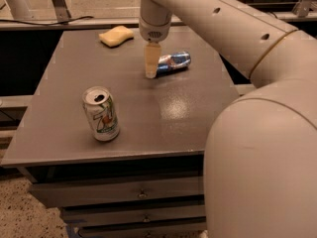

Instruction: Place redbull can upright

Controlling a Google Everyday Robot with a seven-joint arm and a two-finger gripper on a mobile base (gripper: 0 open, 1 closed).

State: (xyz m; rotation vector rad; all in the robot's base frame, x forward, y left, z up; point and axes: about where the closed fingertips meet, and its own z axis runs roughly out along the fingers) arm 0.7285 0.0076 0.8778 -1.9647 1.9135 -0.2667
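Claw (pixel 151 66) just before redbull can (pixel 174 62) hides its left end (partly).

7UP mark on white-green can (pixel 101 114); tool (pixel 150 73) beside redbull can (pixel 174 62).
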